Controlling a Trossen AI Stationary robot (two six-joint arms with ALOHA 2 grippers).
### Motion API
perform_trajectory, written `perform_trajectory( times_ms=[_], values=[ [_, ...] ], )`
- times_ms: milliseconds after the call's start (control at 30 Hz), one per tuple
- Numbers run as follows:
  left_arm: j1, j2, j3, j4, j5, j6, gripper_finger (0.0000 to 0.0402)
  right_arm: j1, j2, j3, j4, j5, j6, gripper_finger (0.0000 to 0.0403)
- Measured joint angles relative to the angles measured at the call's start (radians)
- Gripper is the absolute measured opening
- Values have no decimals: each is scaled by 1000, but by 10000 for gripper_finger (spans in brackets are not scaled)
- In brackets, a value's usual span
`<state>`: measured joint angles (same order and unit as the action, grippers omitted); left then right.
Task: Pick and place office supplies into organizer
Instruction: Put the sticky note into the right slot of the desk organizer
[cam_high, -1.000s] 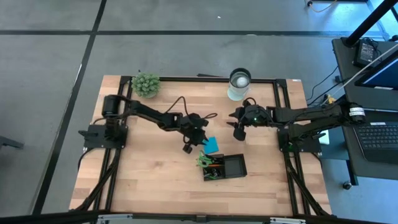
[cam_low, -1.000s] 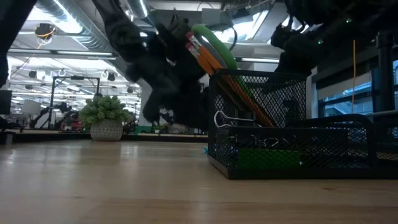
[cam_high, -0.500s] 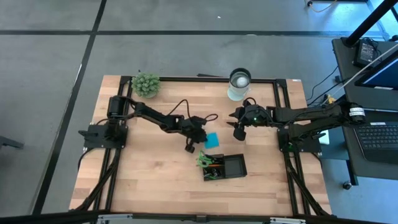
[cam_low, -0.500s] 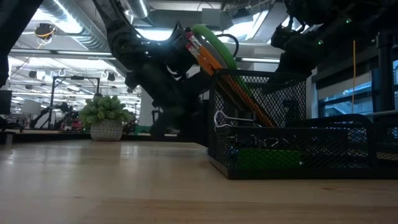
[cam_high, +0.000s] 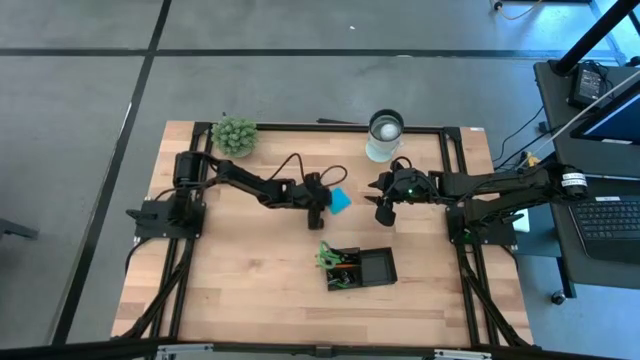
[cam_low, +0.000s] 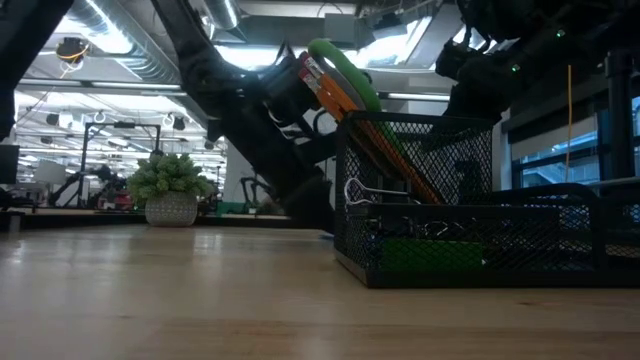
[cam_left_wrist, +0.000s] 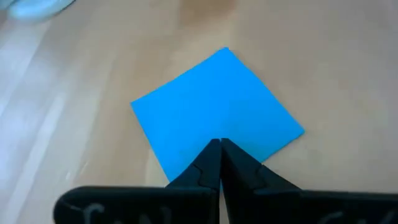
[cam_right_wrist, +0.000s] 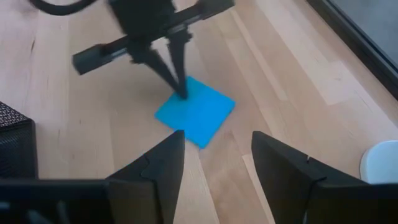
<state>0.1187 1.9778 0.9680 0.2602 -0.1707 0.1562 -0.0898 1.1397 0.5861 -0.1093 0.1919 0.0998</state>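
The blue square note pad (cam_high: 341, 201) lies flat on the wooden table, between my two grippers. My left gripper (cam_left_wrist: 221, 144) is shut, with its tips down on the pad's top; it also shows in the right wrist view (cam_right_wrist: 182, 93). My right gripper (cam_high: 384, 212) hangs open above the table to the pad's right, touching nothing. The black mesh organizer (cam_high: 361, 268) stands nearer the table's front edge. It holds green-handled scissors (cam_low: 345, 70), orange pencils (cam_low: 335, 95) and a green block (cam_low: 430, 255). My left gripper presses its shut fingertips (cam_right_wrist: 181, 87) down on the pad's top face (cam_left_wrist: 211, 118), on the part of it nearest the left arm. The fingers slant down from the table's left side. The pad lies flat on the table under them.
A fuzzy green plant ball (cam_high: 234, 135) sits at the far left corner and a white round cup (cam_high: 385, 135) near the far edge. Bare wood lies left of and in front of the organizer. Black frame rails (cam_high: 455, 180) run along the table's sides.
My left gripper has shut, rolled at the wrist and gone toward the table's far edge, sinking a little. The blue pad has slid flat along the table toward the far edge with it, away from the organizer.
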Motion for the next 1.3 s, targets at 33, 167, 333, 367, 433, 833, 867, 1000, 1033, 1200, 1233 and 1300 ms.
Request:
perform_trajectory(
  times_ms=[33, 167, 333, 367, 433, 833, 867, 1000, 1033, 1200, 1233, 1300],
  values=[
    [9, 0, 0, 1, -3, -37, 2, 0, 0, 0, 0, 0, 0, 189],
    [39, 0, 0, 12, 18, -142, 3, 0, 0, 0, 0, 0, -5, 189],
    [48, 0, 0, 22, 33, -143, 3, 0, 0, 0, -5, 0, -53, 189],
    [48, 0, 0, 26, 33, -143, 4, 0, 0, 0, -17, -1, -70, 189],
    [47, 0, 0, 34, 34, -137, 4, 1, 0, 0, -48, -1, -109, 189],
    [45, -60, 0, 52, 42, -108, 55, 2, 157, 0, 57, 1, -353, 189],
    [47, -74, 0, 53, 40, -103, 58, 2, 183, 0, 78, 1, -372, 189],
    [60, -115, 1, 28, 14, -83, 63, 2, 289, 0, 173, 1, -434, 189],
    [64, -121, 1, 18, -10, -83, 63, 2, 314, 0, 198, 1, -447, 189],
    [93, -121, 2, -69, -82, -82, 64, 2, 420, 1, 282, 1, -497, 189],
    [98, -120, 2, -78, -84, -85, 65, 2, 435, 1, 293, 1, -498, 189],
    [107, -118, 2, -104, -101, -100, 66, 2, 463, 1, 320, 1, -498, 189]
  ],
)
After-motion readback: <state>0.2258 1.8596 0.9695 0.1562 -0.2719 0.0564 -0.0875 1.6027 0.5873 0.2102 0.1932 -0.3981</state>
